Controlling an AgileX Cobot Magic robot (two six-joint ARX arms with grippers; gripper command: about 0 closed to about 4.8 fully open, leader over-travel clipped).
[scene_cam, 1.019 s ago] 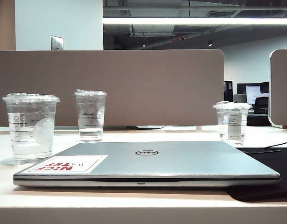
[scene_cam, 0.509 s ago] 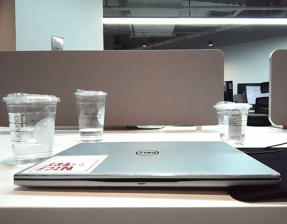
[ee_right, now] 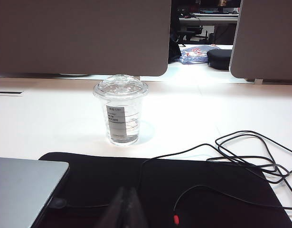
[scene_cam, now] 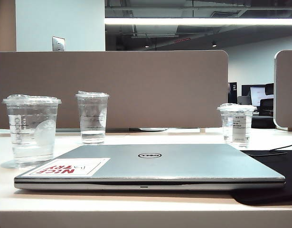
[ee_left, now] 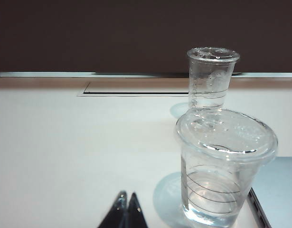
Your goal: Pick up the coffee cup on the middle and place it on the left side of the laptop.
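Note:
The coffee cup (scene_cam: 32,130), wide and clear with a lid and a round white logo, stands on the desk just off the left front corner of the closed silver laptop (scene_cam: 174,164). The left wrist view shows the coffee cup (ee_left: 224,166) beside the laptop's edge (ee_left: 278,190). My left gripper (ee_left: 127,194) is nearly shut over bare desk, apart from the cup. My right gripper (ee_right: 127,190) is shut and empty above a black mat (ee_right: 193,185), near the laptop's other corner (ee_right: 22,190). Neither gripper shows in the exterior view.
A narrower lined cup (scene_cam: 92,118) stands behind the coffee cup; it is also in the left wrist view (ee_left: 211,78). A small labelled cup (scene_cam: 236,123) stands at the back right. Black cables (ee_right: 250,156) loop across the mat. A grey partition (scene_cam: 112,88) closes the desk's far edge.

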